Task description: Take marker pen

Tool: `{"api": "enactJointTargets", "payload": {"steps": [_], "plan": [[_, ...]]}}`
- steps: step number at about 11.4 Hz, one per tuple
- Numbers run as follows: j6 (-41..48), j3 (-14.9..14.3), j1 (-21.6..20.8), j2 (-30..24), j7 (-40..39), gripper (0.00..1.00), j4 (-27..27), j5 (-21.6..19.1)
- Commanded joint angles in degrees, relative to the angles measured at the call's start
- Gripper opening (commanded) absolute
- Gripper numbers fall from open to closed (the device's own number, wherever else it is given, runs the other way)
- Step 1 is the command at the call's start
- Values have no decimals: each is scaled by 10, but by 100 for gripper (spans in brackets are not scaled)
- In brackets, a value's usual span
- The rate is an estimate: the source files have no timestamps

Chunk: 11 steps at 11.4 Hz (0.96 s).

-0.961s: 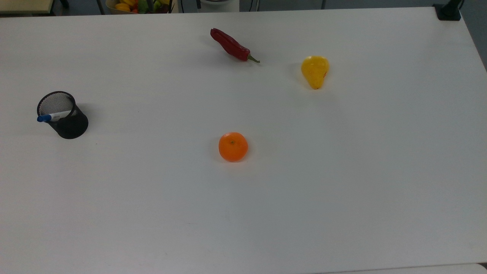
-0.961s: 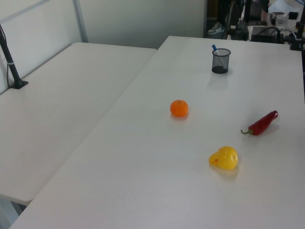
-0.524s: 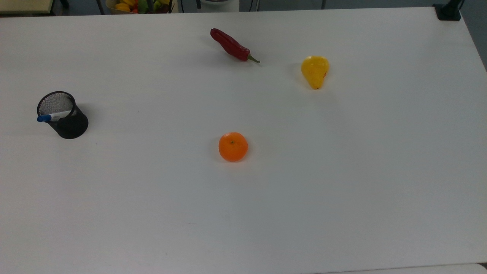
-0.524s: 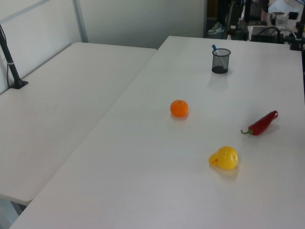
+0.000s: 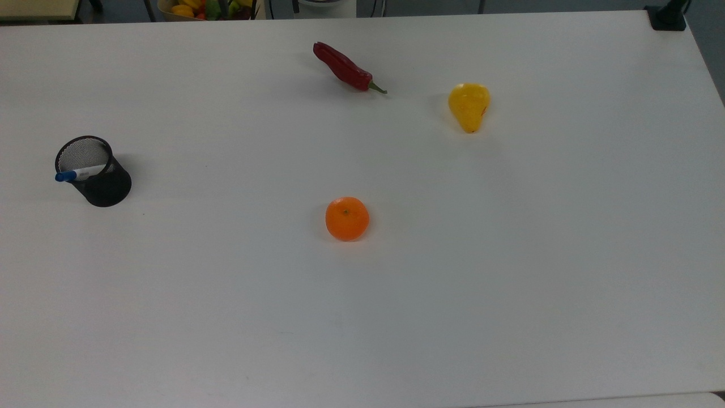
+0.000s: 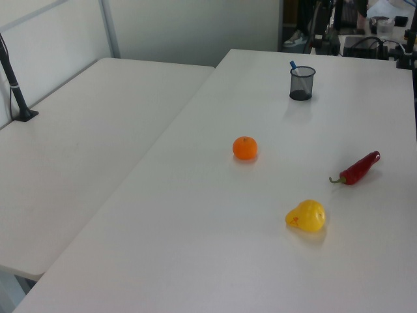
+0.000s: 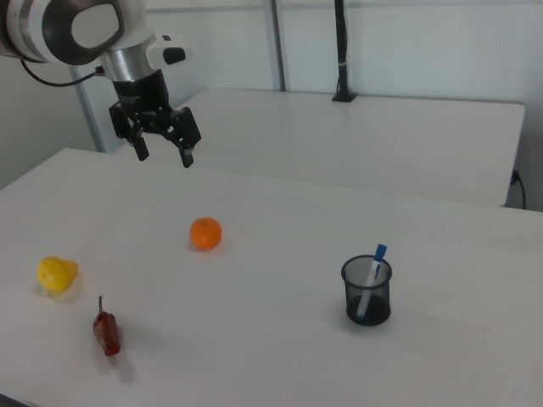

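Note:
The marker pen (image 5: pixel 79 173) is a white barrel with a blue cap; it stands tilted inside a black mesh cup (image 5: pixel 99 181) at the top view's left. The cap (image 6: pixel 292 64) pokes above the cup (image 6: pixel 301 83) in the left view, and in the right view the marker pen (image 7: pixel 374 265) leans in the cup (image 7: pixel 367 292). High above the table in the right view's upper left hangs my gripper (image 7: pixel 165 153), open and holding nothing. It is far from the cup and not above the orange.
On the white table (image 5: pixel 510 255) lie an orange (image 5: pixel 347 219), a red chilli (image 5: pixel 345 68) and a yellow pear (image 5: pixel 469 106). A second white table (image 6: pixel 78 143) adjoins it in the left view. A black post (image 7: pixel 341 51) stands behind in the right view.

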<state>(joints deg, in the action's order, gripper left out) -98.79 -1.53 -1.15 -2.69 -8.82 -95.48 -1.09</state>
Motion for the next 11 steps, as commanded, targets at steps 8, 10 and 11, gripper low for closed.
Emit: {"api": "enactJointTargets", "payload": {"steps": [8,10,11], "plan": [[-32,-14,-10,-7,-3,100,-11,-1],[-66,-21,-10,-7,2,100,-10,-1],[-89,-29,-10,-7,3,100,-10,-1]]}}
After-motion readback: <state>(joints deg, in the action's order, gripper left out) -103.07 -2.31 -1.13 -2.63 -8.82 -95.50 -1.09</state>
